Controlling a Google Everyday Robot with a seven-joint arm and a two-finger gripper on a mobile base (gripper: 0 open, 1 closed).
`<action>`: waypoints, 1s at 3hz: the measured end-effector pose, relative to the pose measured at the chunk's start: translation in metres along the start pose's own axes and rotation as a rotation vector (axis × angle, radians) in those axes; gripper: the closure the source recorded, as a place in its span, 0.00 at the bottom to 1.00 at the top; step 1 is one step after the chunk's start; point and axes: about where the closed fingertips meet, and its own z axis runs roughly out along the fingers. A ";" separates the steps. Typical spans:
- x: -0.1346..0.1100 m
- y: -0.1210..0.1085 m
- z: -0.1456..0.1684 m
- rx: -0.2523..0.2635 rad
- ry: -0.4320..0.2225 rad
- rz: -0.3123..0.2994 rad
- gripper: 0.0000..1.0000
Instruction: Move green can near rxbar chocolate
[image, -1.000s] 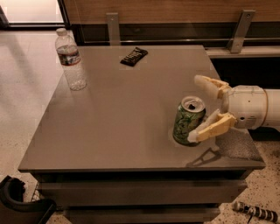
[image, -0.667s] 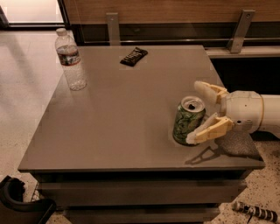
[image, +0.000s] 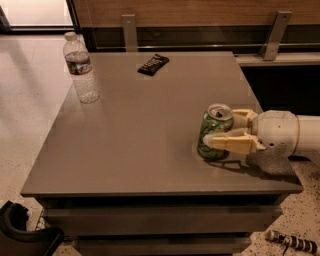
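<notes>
The grey bench carries everything. The gripper reaches in over the bench's right edge, its fingers closing on the green can, which stands upright between them. A clear water bottle stands well apart, far left of the fingers. The rxbar chocolate lies flat well beyond the fingers, near the back edge

The gripper is at the right front of the table, closing round the green can. From there to the chocolate bar at the back edge runs bare tabletop. The one upright obstacle, a water bottle, stands well apart at the far-left corner.
</notes>
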 end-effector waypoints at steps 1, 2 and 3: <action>-0.001 0.001 0.002 -0.005 0.000 -0.002 0.71; -0.002 0.002 0.004 -0.009 0.000 -0.003 0.93; -0.003 0.002 0.006 -0.012 0.000 -0.004 1.00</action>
